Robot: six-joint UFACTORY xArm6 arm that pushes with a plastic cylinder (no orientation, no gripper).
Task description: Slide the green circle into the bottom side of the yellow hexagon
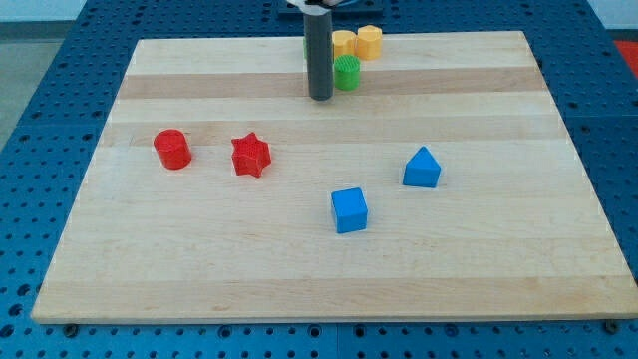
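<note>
My tip (320, 98) rests on the board near the view's top centre. A green block (347, 72) sits just right of the rod, touching or almost touching it; it is a cylinder. A sliver of a second green block (306, 45) shows at the rod's left edge, mostly hidden. Two yellow blocks stand just above the first green block: one (342, 42) right beside the rod, and a hexagon-like one (370, 41) further right. The green block lies just below the two yellow ones.
A red cylinder (172, 149) and a red star (250, 156) lie at the view's left. A blue cube (349, 209) and a blue pointed block (422, 168) lie at centre right. The wooden board's top edge (449, 36) runs just behind the yellow blocks.
</note>
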